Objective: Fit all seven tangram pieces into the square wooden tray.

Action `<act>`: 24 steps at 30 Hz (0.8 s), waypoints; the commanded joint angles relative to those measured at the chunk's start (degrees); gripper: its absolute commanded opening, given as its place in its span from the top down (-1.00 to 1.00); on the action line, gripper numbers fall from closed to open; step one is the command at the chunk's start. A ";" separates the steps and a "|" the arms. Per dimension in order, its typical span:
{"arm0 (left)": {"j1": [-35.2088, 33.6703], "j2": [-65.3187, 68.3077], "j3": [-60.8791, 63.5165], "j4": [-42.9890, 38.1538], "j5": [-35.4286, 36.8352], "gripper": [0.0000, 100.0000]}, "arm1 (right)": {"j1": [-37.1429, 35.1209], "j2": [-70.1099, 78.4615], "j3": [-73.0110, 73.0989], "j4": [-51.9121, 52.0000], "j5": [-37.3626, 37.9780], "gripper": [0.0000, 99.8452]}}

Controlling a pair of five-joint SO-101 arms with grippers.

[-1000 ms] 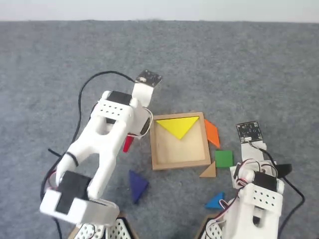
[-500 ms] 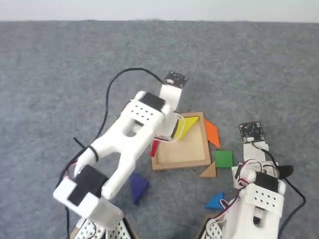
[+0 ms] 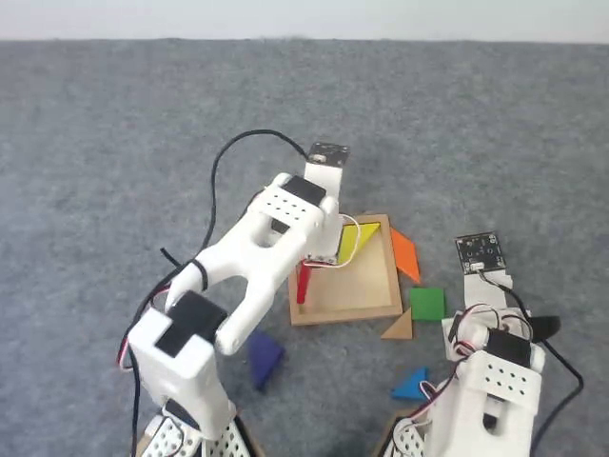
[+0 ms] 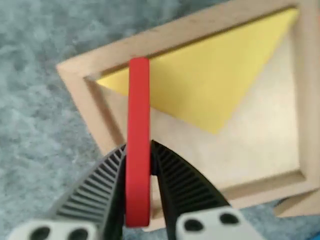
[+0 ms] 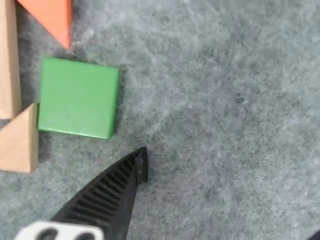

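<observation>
Tangram red piece (image 4: 139, 95) stood on edge, pinched tight between the fingers of the left gripper (image 4: 139, 150), right at the nine o'clock wall of the wooden tray (image 3: 347, 315). The yellow triangle (image 4: 210, 85) lay flat along the tray's twelve o'clock side. I reckoned that, released like that, the red piece could snag the wall or end up leaning on the yellow triangle, being upright and close to both.

Left gripper (image 4: 137, 148) in tight pinch.
</observation>
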 commanded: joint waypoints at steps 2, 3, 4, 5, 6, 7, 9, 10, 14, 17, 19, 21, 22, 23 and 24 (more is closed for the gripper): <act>-3.43 -1.05 -2.42 -0.97 3.25 0.98 | -0.48 -0.92 -0.26 -1.10 0.44 -0.07; -4.22 -1.32 -2.42 -1.05 3.34 0.98 | -0.48 -0.92 -0.26 -1.10 0.53 -0.07; -4.66 -1.41 -2.42 -1.05 3.25 0.98 | -0.48 -0.92 -0.26 -1.10 0.53 -0.07; -4.84 -1.41 -2.42 -1.05 3.25 0.98 | -0.48 -0.92 -0.26 -1.10 0.53 -0.07; -4.92 -1.23 -2.42 -1.05 3.25 0.98 | -0.48 -0.92 -0.26 -1.10 0.53 -0.07; -5.10 -1.05 -2.42 -1.14 3.25 0.98 | -0.48 -0.92 -0.26 -1.10 0.53 -0.07; -5.19 -0.97 -2.42 -1.76 3.34 0.97 | -0.48 -0.84 -0.26 -1.10 0.53 -0.07; -5.27 -0.97 -2.42 -1.93 3.34 0.97 | -0.48 -0.84 -0.26 -1.10 0.53 -0.07; -3.96 -0.97 -2.51 -2.20 3.16 0.78 | -0.48 -0.84 -0.26 -1.10 0.53 -0.07; -2.02 -0.97 -2.51 -2.29 2.99 0.65 | -0.48 -0.84 -0.26 -1.10 0.53 -0.07; -0.88 -0.97 -2.68 -2.29 2.99 0.65 | -0.48 -0.84 -0.26 -1.10 0.53 -0.07; -0.18 -0.97 -2.77 -2.29 2.99 0.65 | -0.48 -0.84 -0.26 -1.10 0.53 -0.07; -0.09 -1.05 -2.86 -2.37 2.99 0.65 | -0.48 -0.84 -0.26 -1.10 0.53 -0.07; -0.09 -1.14 -2.86 -2.73 2.99 0.65 | -0.48 -0.84 -0.26 -1.10 0.53 -0.07; -0.09 -1.49 -2.86 -2.81 2.99 0.65 | -0.48 -0.84 -0.26 -1.10 0.53 -0.07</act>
